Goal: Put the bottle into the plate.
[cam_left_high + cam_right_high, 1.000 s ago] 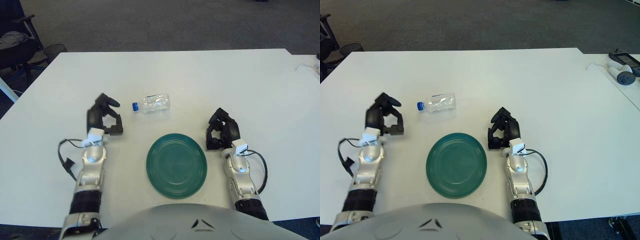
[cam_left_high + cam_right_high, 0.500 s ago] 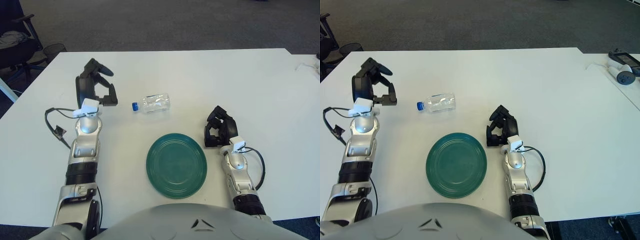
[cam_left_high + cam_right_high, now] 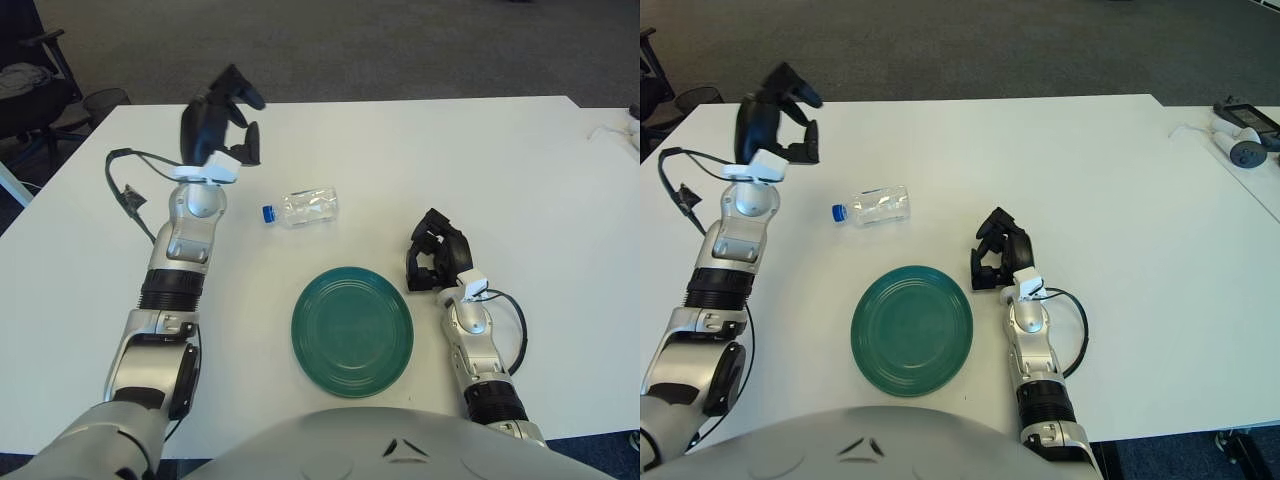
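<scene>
A white table point(image 3: 420, 150) fills most of the frame. Just left of center lies a clear plastic bottle point(image 3: 306, 207) on its side, its blue cap point(image 3: 268, 213) pointing toward the left edge of the picture. Below it, in the lower middle, sits a round green plate point(image 3: 352, 330), flat on the tabletop and well apart from the bottle. Nothing lies in the plate.

The left hand point(image 3: 222, 122) is raised in the upper left of the frame, above and to the left of the bottle, with its arm stretching up from the lower left corner. Its dark fingers point(image 3: 242, 92) are loosely spread and curved, and they hold nothing; there is a clear gap between the hand and the bottle.

The right hand point(image 3: 436, 262) shows in the lower right of center, just beside the plate's right rim. Its fingers point(image 3: 992, 252) are curled in toward the palm, with nothing between them.

At the far upper left a dark chair point(image 3: 30, 75) stands on the grey carpet beyond the table corner. At the right edge, in the right eye view, a small grey device point(image 3: 1243, 150) lies on a neighbouring table.
</scene>
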Controlling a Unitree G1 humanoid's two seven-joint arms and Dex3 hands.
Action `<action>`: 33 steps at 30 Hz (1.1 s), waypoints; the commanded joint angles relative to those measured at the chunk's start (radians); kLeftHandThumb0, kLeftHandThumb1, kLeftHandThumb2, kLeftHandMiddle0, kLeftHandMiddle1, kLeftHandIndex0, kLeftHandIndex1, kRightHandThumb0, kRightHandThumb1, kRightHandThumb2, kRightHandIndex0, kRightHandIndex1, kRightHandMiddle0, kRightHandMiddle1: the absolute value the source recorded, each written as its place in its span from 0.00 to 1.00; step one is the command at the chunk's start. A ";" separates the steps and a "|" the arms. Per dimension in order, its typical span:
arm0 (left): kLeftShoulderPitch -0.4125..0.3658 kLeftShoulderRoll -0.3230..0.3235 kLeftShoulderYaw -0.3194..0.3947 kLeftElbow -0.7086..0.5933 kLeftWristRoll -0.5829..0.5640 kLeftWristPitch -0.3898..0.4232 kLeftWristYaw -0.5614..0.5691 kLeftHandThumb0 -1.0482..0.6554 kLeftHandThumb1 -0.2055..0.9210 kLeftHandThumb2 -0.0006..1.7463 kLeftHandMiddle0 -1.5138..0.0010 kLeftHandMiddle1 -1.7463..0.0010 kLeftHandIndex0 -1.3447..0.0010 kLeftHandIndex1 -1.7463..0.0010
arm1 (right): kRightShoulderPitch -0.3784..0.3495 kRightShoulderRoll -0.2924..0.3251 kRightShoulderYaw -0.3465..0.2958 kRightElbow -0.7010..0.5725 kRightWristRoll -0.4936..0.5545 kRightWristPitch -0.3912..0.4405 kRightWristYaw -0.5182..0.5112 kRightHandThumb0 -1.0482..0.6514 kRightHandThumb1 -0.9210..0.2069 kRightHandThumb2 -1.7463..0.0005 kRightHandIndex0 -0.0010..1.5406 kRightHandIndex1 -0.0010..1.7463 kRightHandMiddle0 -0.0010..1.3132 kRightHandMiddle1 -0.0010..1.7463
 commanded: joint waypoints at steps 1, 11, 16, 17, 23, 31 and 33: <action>-0.019 0.033 -0.044 0.026 0.018 0.042 -0.078 0.20 0.83 0.37 0.94 0.08 0.93 0.07 | 0.025 0.007 -0.002 0.061 0.002 0.025 -0.005 0.62 0.88 0.02 0.60 0.94 0.52 1.00; -0.098 0.041 -0.167 0.062 -0.047 0.234 -0.466 0.01 1.00 0.25 1.00 0.60 1.00 0.48 | 0.020 0.021 0.004 0.065 -0.013 0.026 -0.036 0.62 0.86 0.03 0.60 0.93 0.51 1.00; -0.110 0.064 -0.213 0.080 -0.045 0.248 -0.571 0.00 1.00 0.20 1.00 0.94 1.00 0.93 | 0.017 0.026 0.010 0.069 -0.021 0.022 -0.050 0.62 0.86 0.03 0.60 0.93 0.50 1.00; -0.110 0.068 -0.220 0.084 -0.040 0.239 -0.575 0.00 1.00 0.19 1.00 0.95 1.00 0.94 | 0.016 0.026 0.010 0.070 -0.021 0.021 -0.051 0.62 0.86 0.03 0.60 0.93 0.51 1.00; -0.117 0.097 -0.262 0.127 -0.001 0.160 -0.568 0.00 1.00 0.13 1.00 1.00 1.00 0.99 | 0.015 0.029 0.013 0.070 -0.026 0.027 -0.061 0.62 0.88 0.02 0.60 0.93 0.52 1.00; -0.125 0.116 -0.315 0.148 0.066 0.138 -0.556 0.00 1.00 0.12 1.00 1.00 1.00 1.00 | 0.012 0.032 0.013 0.076 -0.033 0.031 -0.071 0.62 0.89 0.01 0.61 0.93 0.53 1.00; -0.123 0.117 -0.325 0.145 0.085 0.151 -0.555 0.00 1.00 0.12 1.00 1.00 1.00 1.00 | 0.011 0.032 0.014 0.082 -0.034 0.025 -0.069 0.62 0.90 0.01 0.62 0.93 0.53 1.00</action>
